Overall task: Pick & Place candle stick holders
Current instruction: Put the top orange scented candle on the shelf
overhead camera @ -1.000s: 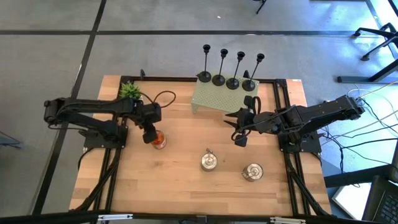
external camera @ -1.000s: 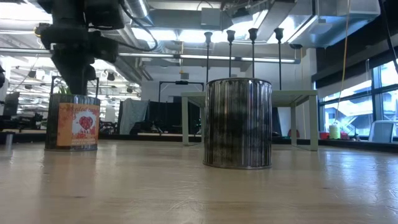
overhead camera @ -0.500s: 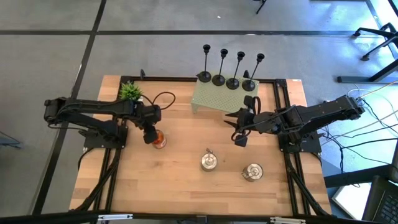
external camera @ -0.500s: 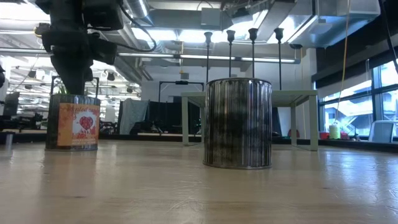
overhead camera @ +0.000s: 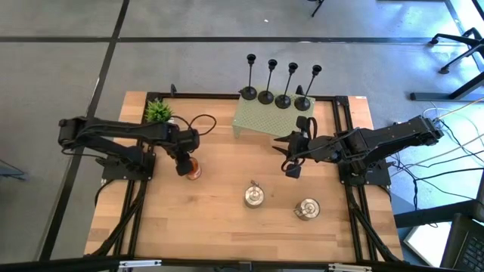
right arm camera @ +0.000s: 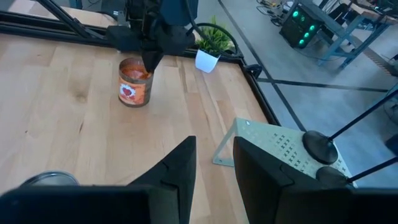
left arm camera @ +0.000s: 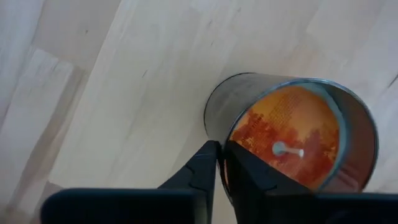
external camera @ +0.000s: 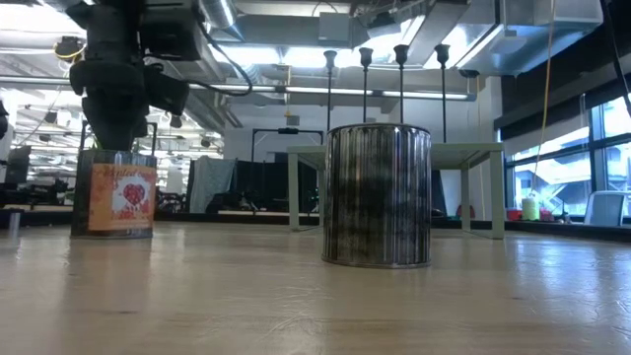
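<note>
Left hand (overhead camera: pixel 181 167) is pinching the rim of the orange candle jar (overhead camera: pixel 193 169), its two fingers (left arm camera: pixel 205 171) drawn nearly together with the jar's wall between them, as the left wrist view shows; a second ago those fingers were standing wide above the jar, so they have just been closing onto it. In the low view the jar (external camera: pixel 116 197) is sitting slightly shifted compared with a moment earlier, still on the table (overhead camera: pixel 227 227). That grip is going onto a jar, not onto a candle stick holder, so by my judgement the task proper is not advancing with this move; it may be clearing or rearranging.

Right hand (overhead camera: pixel 291 167) is waiting near the middle of the table, just in front of the pale green stand (overhead camera: pixel 265 121), its fingers parted and grasping nothing, unchanged over the last second.

Counting: four black candle stick holders (overhead camera: pixel 281 94) are standing upright in a row along the far edge of the green stand, none of them touched. Two silver tins (overhead camera: pixel 254 196) are resting on the near part of the table, well apart from the stand. One orange jar and one small green plant (overhead camera: pixel 158 110) near the left arm complete the count.
</note>
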Robot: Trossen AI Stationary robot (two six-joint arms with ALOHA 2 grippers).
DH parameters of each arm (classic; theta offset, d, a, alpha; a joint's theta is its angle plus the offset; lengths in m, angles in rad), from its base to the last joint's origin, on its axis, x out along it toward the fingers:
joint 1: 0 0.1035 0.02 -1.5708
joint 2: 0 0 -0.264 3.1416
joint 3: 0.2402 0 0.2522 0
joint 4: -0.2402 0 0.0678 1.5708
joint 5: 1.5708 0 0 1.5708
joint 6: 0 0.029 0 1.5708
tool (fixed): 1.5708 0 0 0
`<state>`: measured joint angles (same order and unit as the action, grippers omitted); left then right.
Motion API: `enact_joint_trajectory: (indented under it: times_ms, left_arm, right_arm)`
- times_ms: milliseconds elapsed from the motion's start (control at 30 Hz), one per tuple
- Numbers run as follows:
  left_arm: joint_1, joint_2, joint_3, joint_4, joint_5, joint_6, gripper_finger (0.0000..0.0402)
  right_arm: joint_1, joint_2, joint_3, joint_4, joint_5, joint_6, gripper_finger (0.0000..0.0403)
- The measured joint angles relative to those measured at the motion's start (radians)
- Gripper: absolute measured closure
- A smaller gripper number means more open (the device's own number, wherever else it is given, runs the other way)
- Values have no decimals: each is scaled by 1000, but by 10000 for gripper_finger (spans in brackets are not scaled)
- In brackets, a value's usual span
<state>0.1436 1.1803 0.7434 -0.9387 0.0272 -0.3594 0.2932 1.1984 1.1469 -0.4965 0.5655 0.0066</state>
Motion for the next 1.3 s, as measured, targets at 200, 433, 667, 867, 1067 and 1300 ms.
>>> enact_joint_trajectory:
  times_ms: [200, 433, 667, 867, 1067, 1300]
  left_arm:
    - [0, 14, 5, 14, -10, 5, 395]
    - [0, 12, 105, 27, -12, 6, 398]
    - [3, 12, 261, 56, -52, 36, 398]
    - [17, 66, 468, 85, -132, 59, 398]
    - [81, 237, 689, 61, -131, 88, 398]
    - [183, 466, 926, -33, -138, 191, 398]
  right_arm:
    - [0, 0, 0, 1, 2, -22, 293]
    - [0, 0, 0, 10, 2, -29, 293]
    - [0, 0, 0, 12, 2, -48, 293]
    - [0, 0, 0, 36, 1, -49, 293]
    - [0, 0, 0, 55, -1, -49, 293]
    - [0, 0, 0, 52, -1, -49, 293]
